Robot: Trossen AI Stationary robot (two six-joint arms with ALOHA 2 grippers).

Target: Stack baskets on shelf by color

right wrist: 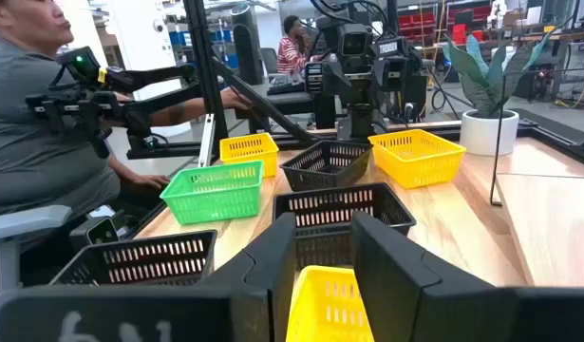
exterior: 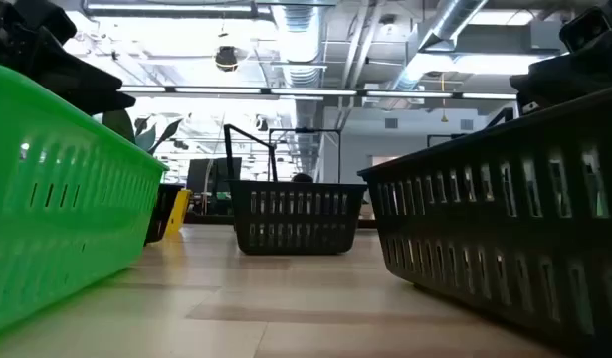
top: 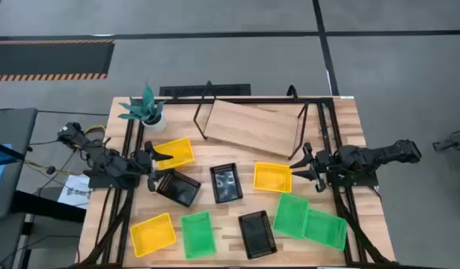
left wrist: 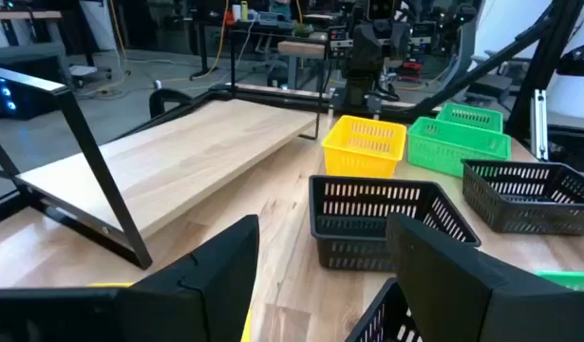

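The shelf [top: 250, 124] stands bare at upper centre of the high view; all nine baskets lie on the worktop [top: 228, 226]. The left gripper [top: 156, 166], fingers spread, hovers between a yellow basket [top: 175, 153] and a black basket [top: 177, 187]. The right gripper [top: 304, 170], fingers parted, empty, faces another yellow basket [top: 273, 177]. Stacking has not begun; next, close on a rim.

1. The shelf [top: 250, 124] top lies bare at the far middle of the table.
2. Near of it, baskets crowd the table: a black basket [top: 227, 183] in the middle, a yellow basket [top: 273, 177] just right.
3. A potted plant [top: 146, 110] stands at the far left.
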